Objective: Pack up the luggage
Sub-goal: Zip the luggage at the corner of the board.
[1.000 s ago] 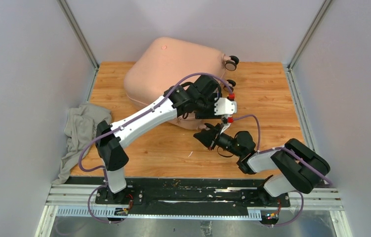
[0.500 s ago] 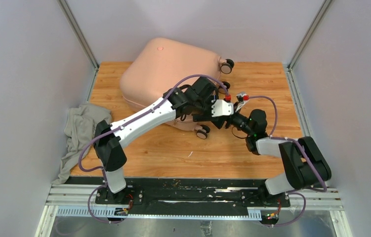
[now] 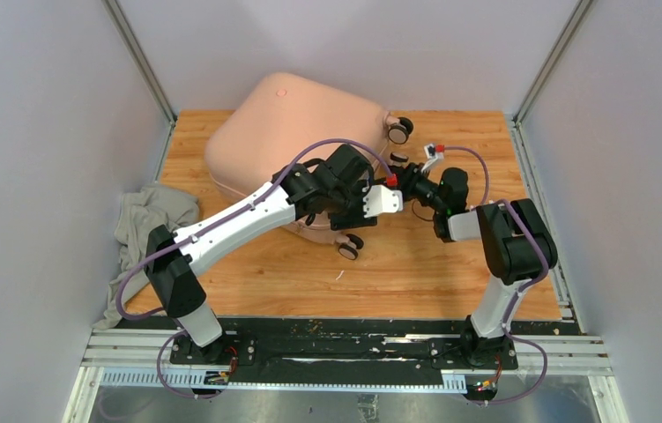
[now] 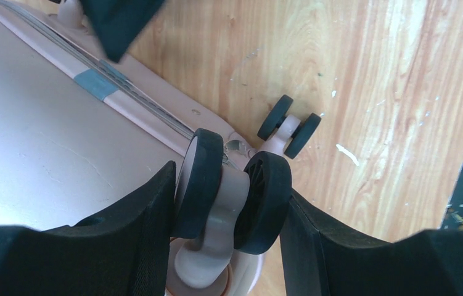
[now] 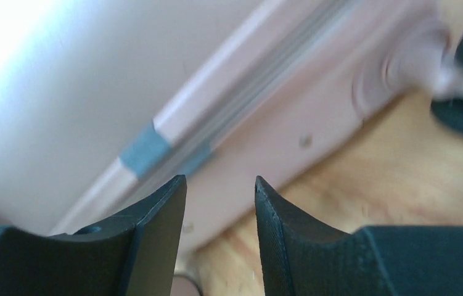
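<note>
Left hand (image 4: 230, 185) clamps a wheel (image 4: 266, 197) of the suitcase (image 4: 44, 135) between its fingers, while the right hand (image 5: 219, 185), slightly parted and empty, faces the side seam close ahead.

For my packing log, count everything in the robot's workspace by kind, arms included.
Pink suitcase: 1
Grey cloth: 1
Robot arms: 2 (left arm, right arm)
Total: 4

The luggage (image 3: 292, 123) is pale pink, with black wheels (image 4: 266, 200) and a blue-grey patch (image 4: 100, 84) on its seam. The counter (image 3: 415, 273) shows orange-brown wood grain; the cloth (image 3: 146, 229) is grey.
</note>
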Controlling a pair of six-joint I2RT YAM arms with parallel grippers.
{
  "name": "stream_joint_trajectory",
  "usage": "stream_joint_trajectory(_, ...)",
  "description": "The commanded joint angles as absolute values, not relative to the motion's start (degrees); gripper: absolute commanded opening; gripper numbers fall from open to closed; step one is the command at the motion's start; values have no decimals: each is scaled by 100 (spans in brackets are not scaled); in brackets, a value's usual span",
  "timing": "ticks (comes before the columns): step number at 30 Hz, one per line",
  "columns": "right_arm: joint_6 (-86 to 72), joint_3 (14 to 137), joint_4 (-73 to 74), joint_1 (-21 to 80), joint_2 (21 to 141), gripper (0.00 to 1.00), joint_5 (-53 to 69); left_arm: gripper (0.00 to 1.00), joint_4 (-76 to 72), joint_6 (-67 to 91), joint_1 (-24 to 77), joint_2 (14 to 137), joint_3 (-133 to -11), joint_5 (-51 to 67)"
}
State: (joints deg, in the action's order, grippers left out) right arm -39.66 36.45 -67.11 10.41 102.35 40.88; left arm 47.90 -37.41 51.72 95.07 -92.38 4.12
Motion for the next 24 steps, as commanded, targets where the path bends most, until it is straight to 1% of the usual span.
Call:
stream_joint_trajectory(1,-4026,4507,-6107,1309,10443,48,4049,0,4275,-1888,5198,8675,-9542,538)
stream_joint_trajectory(6,-3697,5065,-5552,1732,10551,47,4271,0,4312,-1794,5405,8728,-9602,542)
stream_joint_trajectory(9,-3597,4996,-5578,1764,10522,47,4381,0,4325,-1955,5405,8788,-9654,501)
stream_joint_trajectory(11,-3449,4655,-5596,1703,10363,50,4313,0,4339,-2082,5397,8807,-9729,424)
stream_joint_trajectory(12,-3381,4442,-5643,1652,10249,54,4270,0,4358,-2139,5382,8817,-9793,396)
stream_joint_trajectory(15,-3300,3617,-6160,1478,9880,75,4282,0,4443,-2328,5281,8876,-10048,348)
stream_joint_trajectory(16,-3210,3373,-6308,1469,9762,80,4315,0,4498,-2384,5225,8923,-10151,328)
stream_joint_trajectory(17,-3126,3162,-6425,1482,9663,82,4326,0,4556,-2425,5150,8974,-10263,330)
stream_joint_trajectory(19,-3054,2838,-6766,1566,9537,84,4408,0,4660,-2511,5039,9060,-10363,342)
stream_joint_trajectory(21,-3123,2716,-7419,1670,9631,85,4706,0,4701,-2611,5006,9087,-10353,334)
stream_joint_trajectory(24,-3675,2927,-8484,1814,10108,79,5392,0,4707,-2680,5002,9071,-10286,374)
